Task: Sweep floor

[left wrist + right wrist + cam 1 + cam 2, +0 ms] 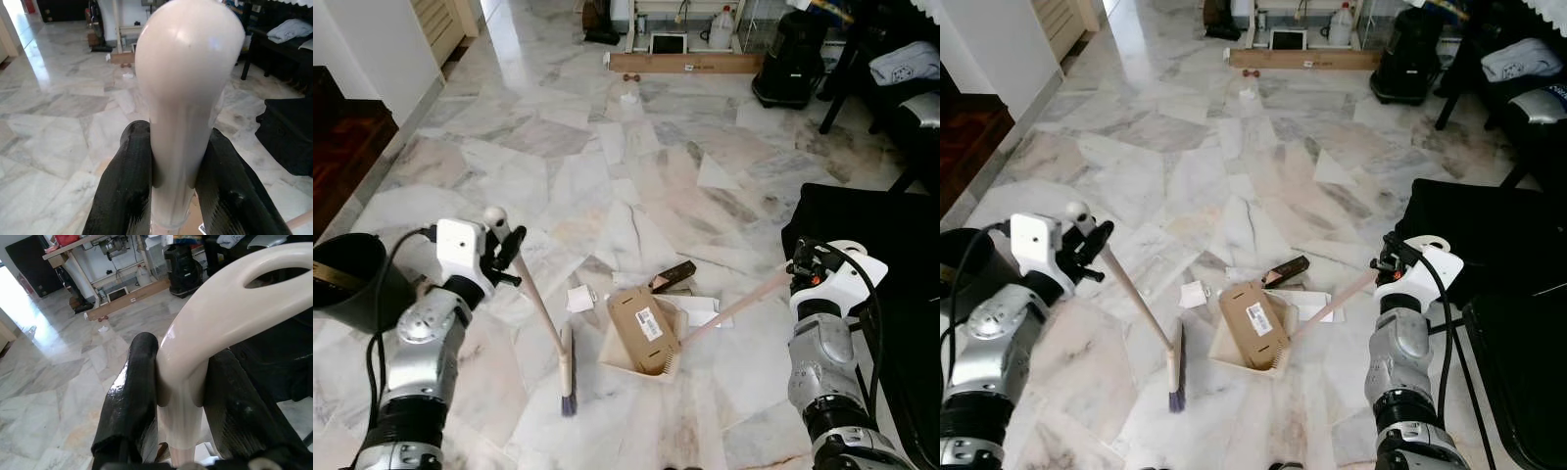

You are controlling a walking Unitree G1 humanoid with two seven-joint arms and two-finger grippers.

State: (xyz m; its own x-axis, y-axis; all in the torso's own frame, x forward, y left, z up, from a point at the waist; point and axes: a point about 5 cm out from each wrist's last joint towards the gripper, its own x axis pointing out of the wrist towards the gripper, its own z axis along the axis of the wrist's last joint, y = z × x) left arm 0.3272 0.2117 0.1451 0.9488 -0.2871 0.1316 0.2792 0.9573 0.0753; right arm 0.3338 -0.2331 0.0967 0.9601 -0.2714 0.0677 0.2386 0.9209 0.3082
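Glossy marble floor (607, 147), wide open ahead; black furniture edges the right, dark step the left. Cream dustpan (641, 343) lies mid-floor w/ flat cardboard box (646, 328) across it, paper scraps beside. Broom (566, 377) bristles on floor just left of pan. Left claw (506, 250) clamped round broom's rounded top; right claw (800, 264) clamped on dustpan's looped handle.

Both silver arms are raised, elbows bent. The left claw (505, 257) clamps a pale broom handle (188, 98) near its rounded tip; the right claw (800, 266) grips a looped dustpan handle (215, 323).
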